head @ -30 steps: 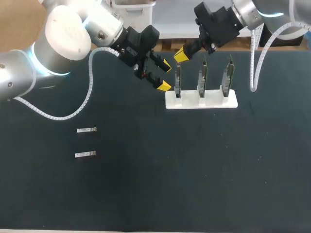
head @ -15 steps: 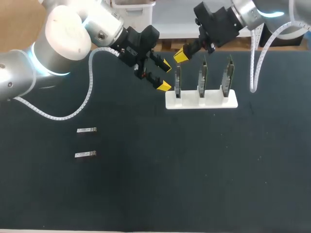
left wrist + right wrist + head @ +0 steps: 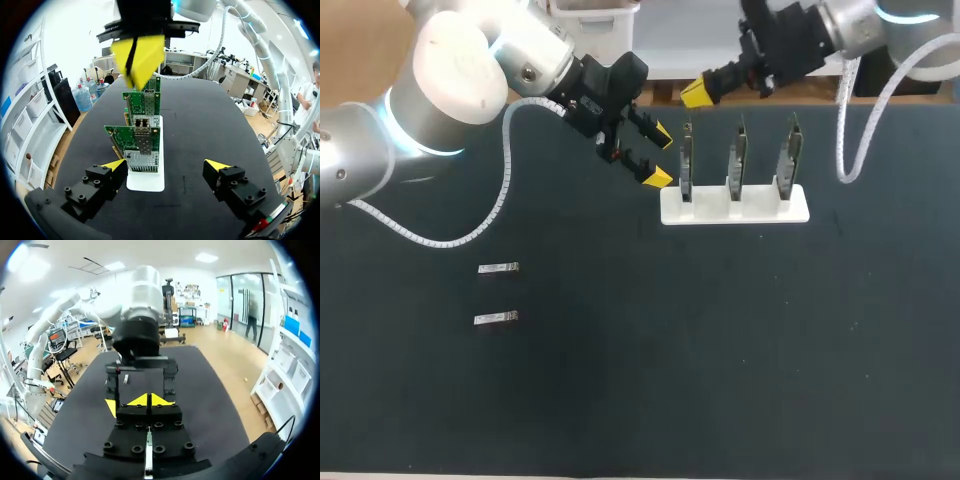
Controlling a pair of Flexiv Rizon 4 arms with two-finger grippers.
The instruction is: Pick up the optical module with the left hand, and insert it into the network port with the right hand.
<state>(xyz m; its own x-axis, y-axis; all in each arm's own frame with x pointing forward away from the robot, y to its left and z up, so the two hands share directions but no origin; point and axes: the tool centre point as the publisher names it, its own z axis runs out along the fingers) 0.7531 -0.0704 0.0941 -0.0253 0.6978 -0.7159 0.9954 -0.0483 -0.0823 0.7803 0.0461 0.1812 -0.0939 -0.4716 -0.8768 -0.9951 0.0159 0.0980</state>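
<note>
My gripper (image 3: 148, 400) has its two yellow tips pressed together, edge to edge. Just ahead of them stands my left arm (image 3: 141, 295), its black wrist section facing me above the dark table (image 3: 207, 390).

Dark matte table (image 3: 720, 380), flat black top, evenly lit, a few pale specks

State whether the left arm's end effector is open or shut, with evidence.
Open: the left end effector has its two yellow-tipped fingers spread wide apart, gripping nothing.
</note>
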